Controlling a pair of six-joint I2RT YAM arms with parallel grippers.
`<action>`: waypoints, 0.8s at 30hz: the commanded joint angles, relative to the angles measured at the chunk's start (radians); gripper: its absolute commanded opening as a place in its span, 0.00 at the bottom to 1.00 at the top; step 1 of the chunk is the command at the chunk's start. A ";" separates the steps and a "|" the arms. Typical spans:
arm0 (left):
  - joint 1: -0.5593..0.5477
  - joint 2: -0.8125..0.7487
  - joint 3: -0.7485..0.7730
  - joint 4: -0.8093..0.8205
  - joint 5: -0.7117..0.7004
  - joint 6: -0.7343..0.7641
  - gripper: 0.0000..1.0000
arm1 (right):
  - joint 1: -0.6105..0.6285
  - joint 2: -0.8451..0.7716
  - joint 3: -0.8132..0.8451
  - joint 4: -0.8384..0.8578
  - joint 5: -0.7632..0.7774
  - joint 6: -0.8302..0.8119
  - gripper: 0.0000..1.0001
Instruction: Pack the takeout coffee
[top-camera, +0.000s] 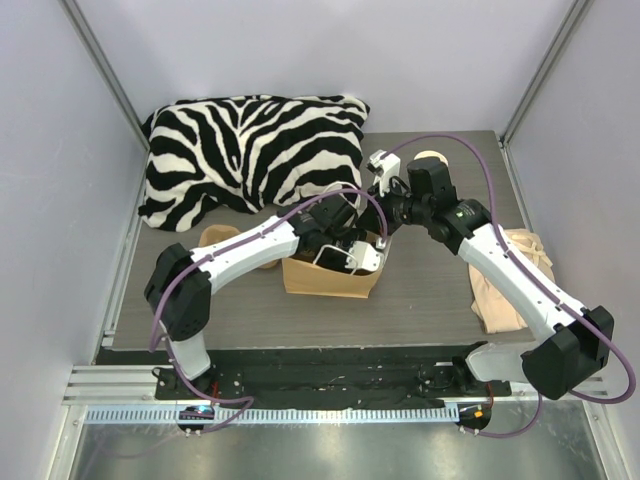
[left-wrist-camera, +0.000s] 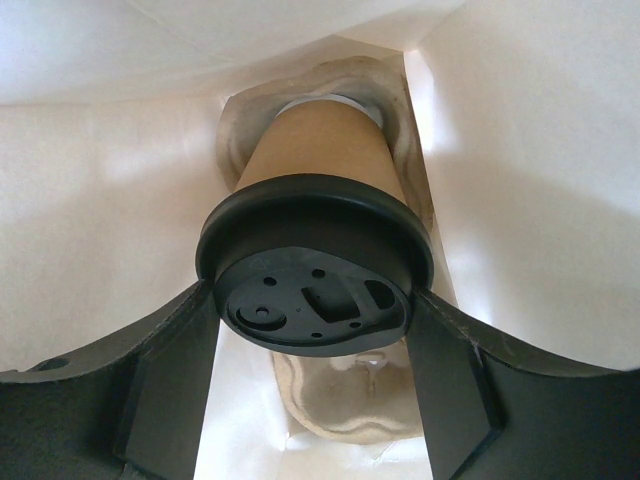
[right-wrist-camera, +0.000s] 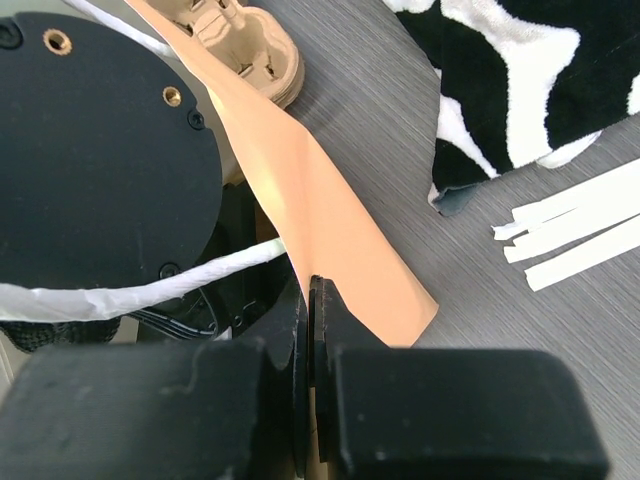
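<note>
The takeout coffee (left-wrist-camera: 322, 150), a tan paper cup with a black lid, sits between the fingers of my left gripper (left-wrist-camera: 312, 300), which press on both sides of the lid rim. Cup and gripper are down inside the brown paper bag (top-camera: 318, 280), over a pulp cup carrier (left-wrist-camera: 350, 405) on the bag's floor. The cup's foot seems to sit in a carrier hole. From above, the left gripper (top-camera: 347, 255) reaches into the bag's mouth and the cup is hidden. My right gripper (right-wrist-camera: 310, 290) is shut on the bag's top edge (right-wrist-camera: 320, 200); in the top view it (top-camera: 383, 238) is at the bag's right corner.
A zebra-striped pillow (top-camera: 250, 150) fills the back left of the table. Tan pulp carriers (top-camera: 215, 240) lie left of the bag, a tan cup (top-camera: 432, 157) stands at the back right, and a beige bundle (top-camera: 510, 280) lies at the right edge. White paper strips (right-wrist-camera: 570, 240) lie by the pillow.
</note>
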 joint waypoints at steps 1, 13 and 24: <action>0.002 0.131 -0.077 -0.081 -0.044 -0.062 0.10 | 0.001 -0.018 0.021 -0.050 -0.056 -0.004 0.01; -0.001 -0.011 -0.109 0.043 -0.075 -0.119 0.46 | -0.001 -0.029 0.013 -0.020 0.031 0.007 0.01; -0.010 -0.055 -0.143 0.089 -0.076 -0.093 0.50 | -0.001 -0.041 0.001 0.042 0.084 -0.003 0.01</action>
